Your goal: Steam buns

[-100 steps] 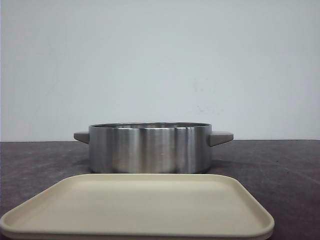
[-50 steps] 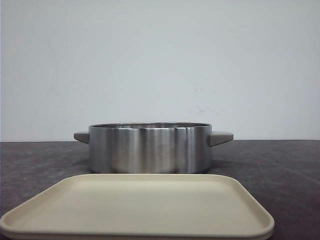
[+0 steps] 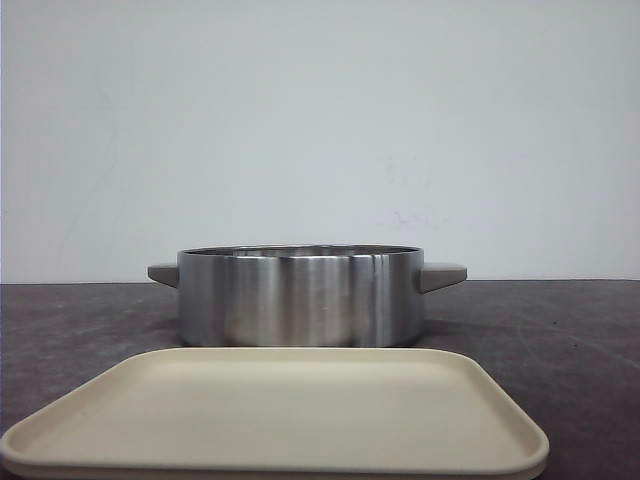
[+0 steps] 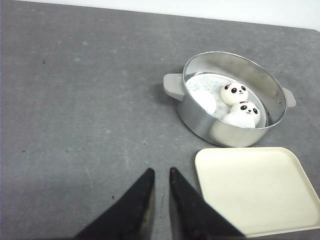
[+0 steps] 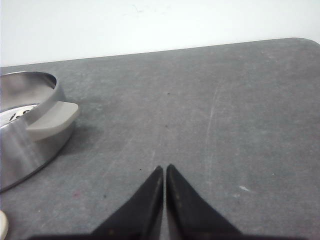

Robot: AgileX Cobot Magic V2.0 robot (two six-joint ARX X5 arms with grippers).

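Left tool (image 4: 161,186) hovers over bare bench (image 4: 80,110), tips slightly parted, holding nothing. Right tool (image 5: 164,175) has its tips pressed together, empty. Steel steamer pot (image 4: 230,127) sits ahead of the left tool, cream tray (image 4: 255,187) just beside it. Buns (image 4: 234,93) lie inside the pot; two panda faces and part of a third bun show.

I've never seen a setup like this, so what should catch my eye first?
A shiny steel pot sits on the dark table, holding white buns with panda faces. Beside it lies a bare cream tray, and black pointed fingers hover over the table.
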